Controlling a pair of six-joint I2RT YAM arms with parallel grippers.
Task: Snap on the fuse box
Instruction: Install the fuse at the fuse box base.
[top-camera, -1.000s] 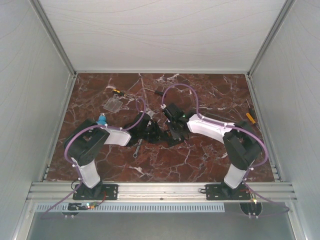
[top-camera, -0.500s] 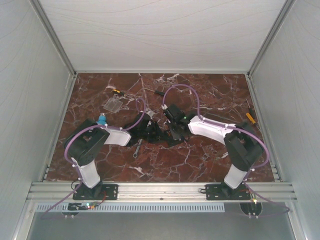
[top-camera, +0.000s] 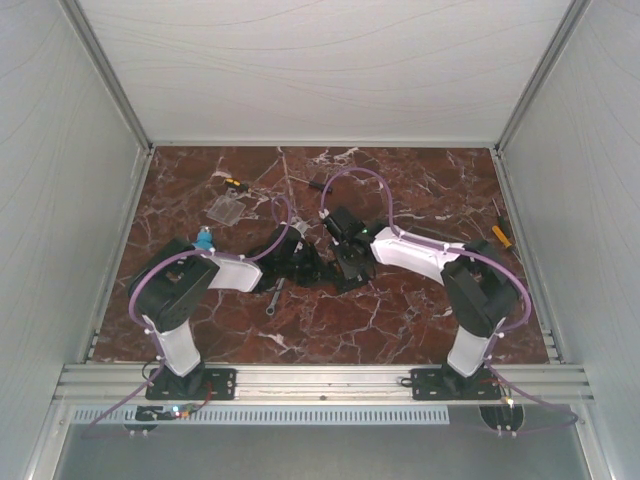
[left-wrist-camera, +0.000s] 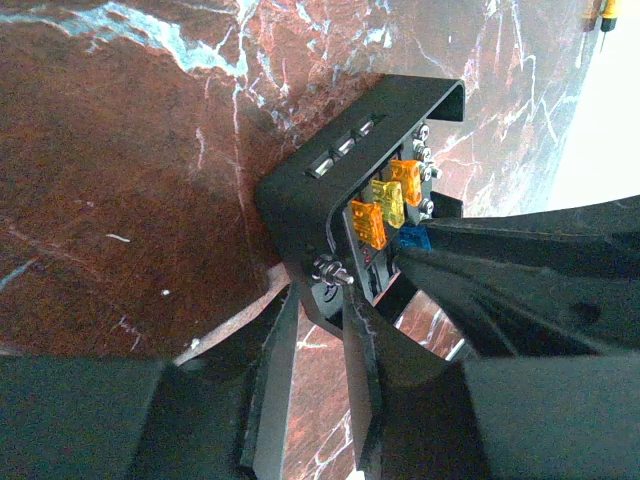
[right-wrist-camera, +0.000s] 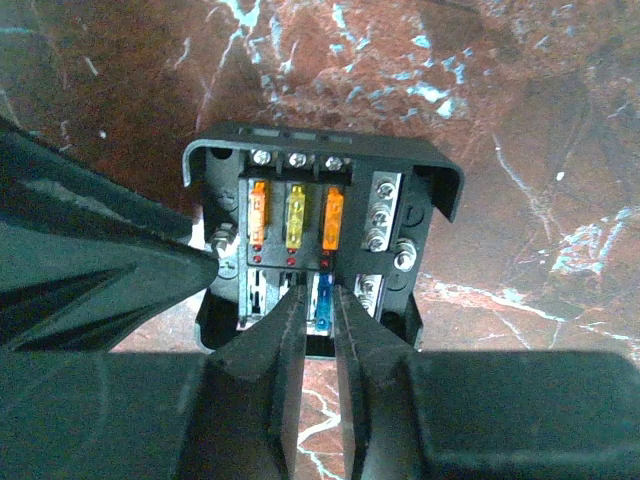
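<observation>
The fuse box is a small black open box resting on the marble. It holds two orange fuses, a yellow one, and a blue fuse in the lower row. My left gripper is shut on the box's near corner tab by a screw, with the fuse box beyond its tips. My right gripper reaches into the box from the near side. Its jaws stand slightly parted either side of the blue fuse. From above, both grippers meet at the fuse box mid-table.
A flat clear cover piece lies at the back left, beside a small screwdriver. A wrench lies by the left arm. Another screwdriver sits at the right edge. White enclosure walls surround the table.
The right gripper's jaws have parted a little around the blue fuse, and the right arm has shifted slightly. The left arm holds still.
</observation>
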